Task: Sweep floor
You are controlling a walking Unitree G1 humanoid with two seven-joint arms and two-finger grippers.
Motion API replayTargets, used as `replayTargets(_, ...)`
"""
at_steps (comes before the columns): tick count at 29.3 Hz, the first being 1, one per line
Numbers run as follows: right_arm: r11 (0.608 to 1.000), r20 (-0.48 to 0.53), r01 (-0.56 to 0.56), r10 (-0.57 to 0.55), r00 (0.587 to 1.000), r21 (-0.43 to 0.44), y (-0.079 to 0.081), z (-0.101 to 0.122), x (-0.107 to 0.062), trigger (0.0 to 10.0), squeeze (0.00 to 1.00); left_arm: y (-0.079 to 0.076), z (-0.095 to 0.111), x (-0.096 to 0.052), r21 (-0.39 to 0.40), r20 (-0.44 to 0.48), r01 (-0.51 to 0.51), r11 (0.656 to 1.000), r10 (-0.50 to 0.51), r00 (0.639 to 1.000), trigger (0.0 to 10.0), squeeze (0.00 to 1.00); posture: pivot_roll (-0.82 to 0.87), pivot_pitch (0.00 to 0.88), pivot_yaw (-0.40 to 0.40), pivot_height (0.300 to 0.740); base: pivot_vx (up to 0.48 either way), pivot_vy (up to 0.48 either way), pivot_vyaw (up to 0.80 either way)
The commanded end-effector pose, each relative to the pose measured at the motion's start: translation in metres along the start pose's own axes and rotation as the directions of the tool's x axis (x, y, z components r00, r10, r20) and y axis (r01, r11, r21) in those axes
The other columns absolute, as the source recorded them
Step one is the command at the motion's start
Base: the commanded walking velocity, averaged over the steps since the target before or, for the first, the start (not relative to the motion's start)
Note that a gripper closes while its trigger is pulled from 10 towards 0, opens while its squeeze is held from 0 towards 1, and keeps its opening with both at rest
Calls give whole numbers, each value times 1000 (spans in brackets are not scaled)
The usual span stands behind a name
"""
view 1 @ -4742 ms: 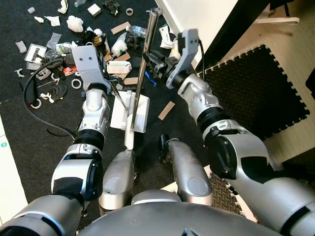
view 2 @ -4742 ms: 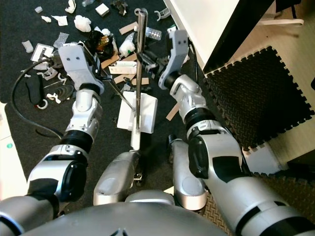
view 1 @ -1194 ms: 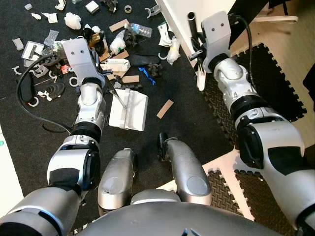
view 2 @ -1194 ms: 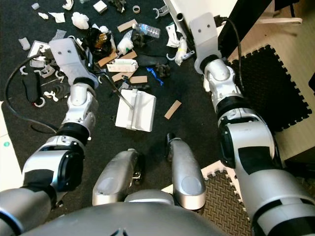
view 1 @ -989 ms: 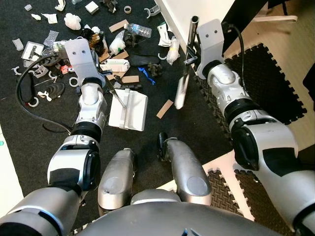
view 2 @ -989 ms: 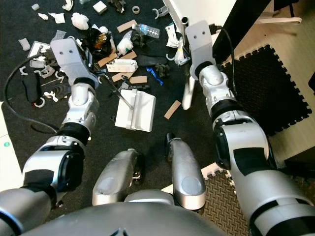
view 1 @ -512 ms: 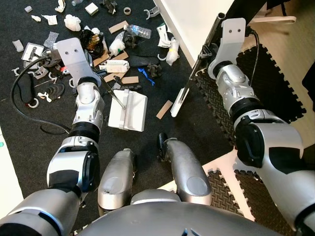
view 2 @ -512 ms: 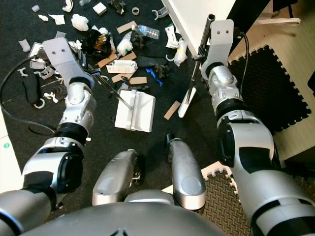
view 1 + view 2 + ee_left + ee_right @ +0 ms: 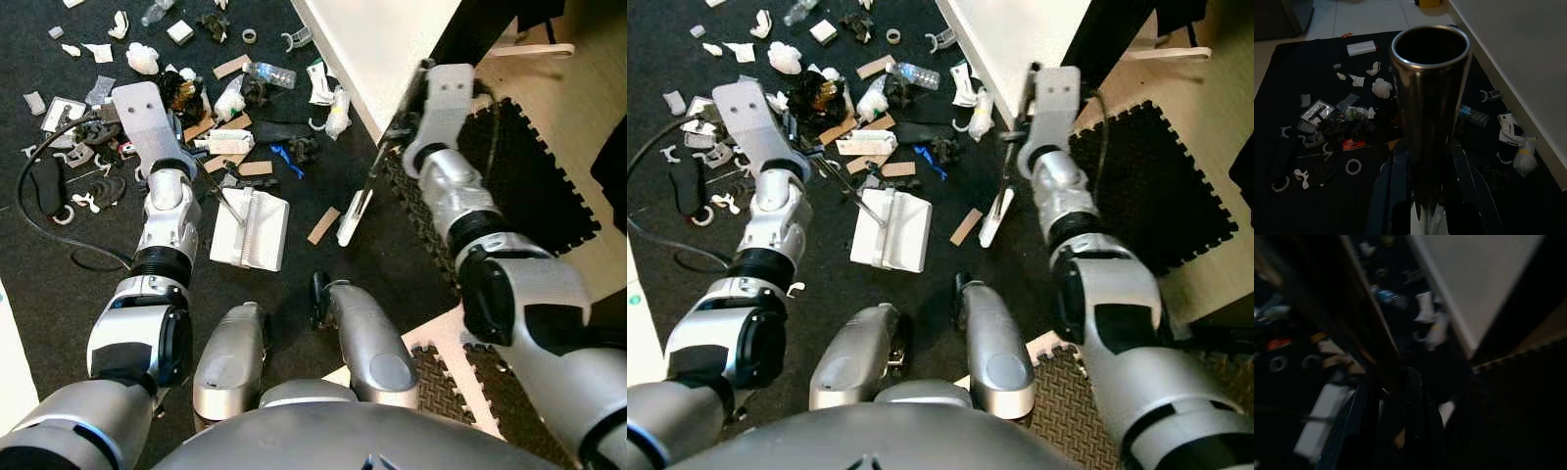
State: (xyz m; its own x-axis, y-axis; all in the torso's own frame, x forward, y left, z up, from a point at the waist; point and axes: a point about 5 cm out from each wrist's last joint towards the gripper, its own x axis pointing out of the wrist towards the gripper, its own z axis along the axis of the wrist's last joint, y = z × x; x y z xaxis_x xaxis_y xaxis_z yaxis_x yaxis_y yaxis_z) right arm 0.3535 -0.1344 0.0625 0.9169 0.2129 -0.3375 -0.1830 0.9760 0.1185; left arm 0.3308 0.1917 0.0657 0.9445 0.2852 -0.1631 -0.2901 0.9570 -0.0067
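Note:
A white dustpan [image 9: 251, 230] lies on the black carpet in front of my legs. Its metal tube handle [image 9: 1429, 98] rises up and to the left, with my left gripper [image 9: 1427, 147] shut around it. My right gripper [image 9: 1393, 387] is shut on a dark broom stick [image 9: 1016, 137] close to the white wall. The stick leans, and its white head [image 9: 353, 217] rests on the carpet beside a cardboard strip [image 9: 322, 224], to the right of the dustpan. Litter [image 9: 230, 103] lies scattered beyond the dustpan: cardboard bits, paper wads, rings and a plastic bottle [image 9: 269, 72].
A white wall or cabinet base [image 9: 382, 39] runs along the right of the carpet. Black foam mats [image 9: 529, 186] lie to the right. A black cable [image 9: 39, 211] loops on the carpet at the left. My legs [image 9: 358, 338] stand just behind the dustpan.
Over the last second my right gripper shifted the broom's top slightly near the wall, and the stick still leans. Its head stays by the cardboard strip. The dustpan has barely moved.

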Motion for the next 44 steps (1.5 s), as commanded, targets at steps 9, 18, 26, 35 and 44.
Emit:
replayTargets(9, 944, -11, -243, 252, 968, 223, 56, -23, 0, 10000, 0, 19, -26, -8, 56, -116, -49, 997, 55, 992, 10000, 0, 60, 141, -6, 740, 0, 0, 0)
replayTargets(18, 801, 76, -500, 505, 860, 330, 93, -12, -2, 10000, 0, 22, -26, -7, 56, -115, -62, 996, 68, 991, 10000, 0, 63, 142, -14, 740, 0, 0, 0)
replayTargets(26, 702, 318, -548, 447, 836, 455, 72, 37, 4, 10000, 0, 19, -26, -7, 56, -120, -49, 997, 56, 991, 10000, 0, 51, 138, -11, 740, 0, 0, 0)
replayTargets(35, 930, 299, -307, 240, 924, 201, 6, 64, 1, 10000, 0, 21, -25, -7, 57, -113, -48, 997, 55, 992, 10000, 0, 52, 134, -15, 740, 0, 0, 0)
replayTargets(44, 984, 144, 34, -8, 990, -176, -47, 58, -8, 10000, 0, 7, -31, -12, 74, -132, 73, 995, -63, 989, 10000, 0, 52, 144, -13, 740, 0, 0, 0)
